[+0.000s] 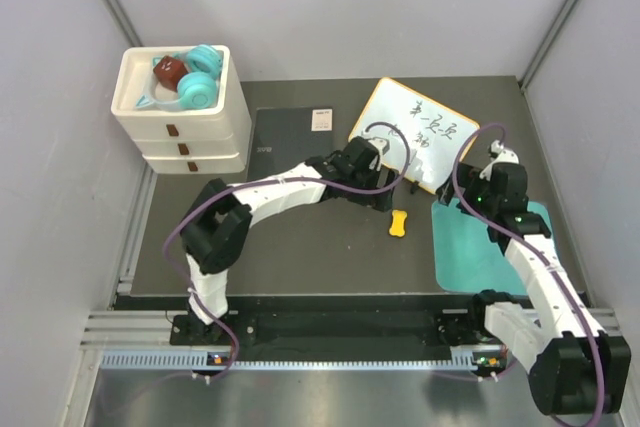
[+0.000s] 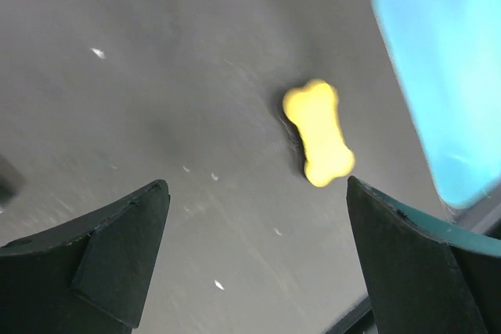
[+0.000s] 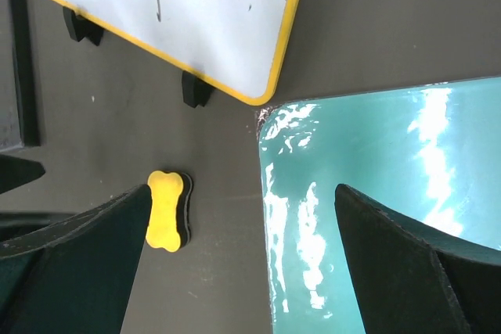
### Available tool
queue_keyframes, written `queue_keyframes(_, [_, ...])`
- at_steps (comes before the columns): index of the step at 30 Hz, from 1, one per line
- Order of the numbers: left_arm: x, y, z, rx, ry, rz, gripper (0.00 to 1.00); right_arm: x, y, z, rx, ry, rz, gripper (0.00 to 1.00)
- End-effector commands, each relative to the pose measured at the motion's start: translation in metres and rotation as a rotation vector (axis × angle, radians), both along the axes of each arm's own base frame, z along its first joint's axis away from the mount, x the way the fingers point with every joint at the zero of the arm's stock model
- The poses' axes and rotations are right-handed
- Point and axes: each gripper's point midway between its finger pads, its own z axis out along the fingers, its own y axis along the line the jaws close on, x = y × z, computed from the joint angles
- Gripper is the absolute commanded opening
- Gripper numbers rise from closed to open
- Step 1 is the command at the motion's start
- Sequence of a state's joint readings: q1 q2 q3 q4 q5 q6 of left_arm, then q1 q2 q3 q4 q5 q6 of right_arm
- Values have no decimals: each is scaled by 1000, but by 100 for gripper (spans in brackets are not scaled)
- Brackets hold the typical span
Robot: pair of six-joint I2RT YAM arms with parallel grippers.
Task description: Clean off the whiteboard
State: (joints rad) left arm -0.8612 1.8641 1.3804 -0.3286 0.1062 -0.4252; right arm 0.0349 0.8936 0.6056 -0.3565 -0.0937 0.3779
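- Top external view: the left arm [image 1: 270, 197] rises from its base, folds at a raised elbow and stretches right, low over the table [image 1: 300, 257]. The left gripper [image 1: 383, 197] is at the near-left edge of the whiteboard [image 1: 415, 132].
- Left wrist view: its 2 dark fingers [image 2: 117, 248] are spread wide with nothing between them.
- The right arm [image 1: 530, 267] runs up from the bottom-right corner across the teal mat [image 1: 470, 252]. The right gripper [image 1: 493, 157] is at the whiteboard's near corner, its jaws also wide apart and empty.
- The table is matt dark grey, speckled with pale flecks, and closed in by pale grey walls.
- Far left stands a stack of 3 white trays [image 1: 180, 137], with teal and brown items in the top 1.
- Right of the trays lies a flat dark grey pad [image 1: 290, 137] with a white label.
- The whiteboard sits askew at the far centre-right. It is white with dark handwriting, a yellow-orange rim, rounded corners and small black feet [image 3: 194, 90], and its near corner is just beside the mat's corner.
- A bone-shaped eraser [image 1: 399, 222], yellow over a black layer, lies on the table near the whiteboard's near edge, left of the glossy mat.
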Motion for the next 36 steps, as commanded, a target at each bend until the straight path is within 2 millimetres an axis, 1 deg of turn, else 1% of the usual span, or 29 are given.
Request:
queue_keyframes(1, [6,-23,-4,72,-2,42,99,22,-4,31,12,-87,-4,99])
queue_keyframes(2, [6,-28,-5,84,-4,54,98,24,-13,30,14,-82,-36,99])
queue_keyframes(3, [6,-36,-9,95,-9,55,98,25,-17,24,19,-65,-50,99])
queue_keyframes(5, [3,-41,-17,94,20,81,96,29,-21,24,24,-69,-67,99])
queue_keyframes(6, [2,-44,-22,96,27,94,95,30,-24,20,27,-58,-81,99])
queue_keyframes(8, [0,-48,-26,87,35,113,94,33,-24,18,32,-61,-78,99])
queue_keyframes(10, [-5,-50,-31,96,29,118,94,35,-26,11,26,-39,-76,99])
queue_keyframes(12, [-11,-51,-36,127,35,134,94,36,-27,7,38,-21,-77,99])
queue_keyframes(13, [-9,-48,-38,153,18,154,94,36,-28,2,45,-3,-85,99])
queue_keyframes(14, [-14,-52,-41,171,16,146,94,36,-27,-1,55,6,-83,99])
queue_keyframes(16, [-14,-54,-44,192,-5,155,94,38,-32,-4,88,13,-96,99])
queue_keyframes(18, [-17,-59,-48,218,-23,153,93,38,-29,-4,130,10,-76,99])
queue_keyframes(19, [-12,-57,-49,242,-56,174,93,38,-32,-7,138,19,-81,99])
queue_keyframes(20, [-15,-61,-50,248,-71,170,93,38,-32,-6,142,23,-79,99])
queue_keyframes(22, [-14,-63,-53,252,-79,183,92,37,-32,-6,146,23,-79,99])
queue_keyframes(23, [-14,-64,-57,257,-76,186,91,37,-33,-5,142,19,-78,99])
queue_keyframes(26, [-13,-62,-62,269,-77,193,83,36,-33,-5,140,18,-83,99])
queue_keyframes(27, [-12,-61,-62,274,-82,199,79,36,-33,-5,141,17,-81,99])
queue_keyframes(29, [-11,-57,-63,286,-85,206,78,36,-30,-4,150,13,-66,99])
queue_keyframes(31, [-10,-56,-63,287,-93,214,73,36,-29,-6,151,21,-62,99])
queue_keyframes(36, [-5,-52,-60,299,-120,235,70,34,-27,-12,160,37,-57,99])
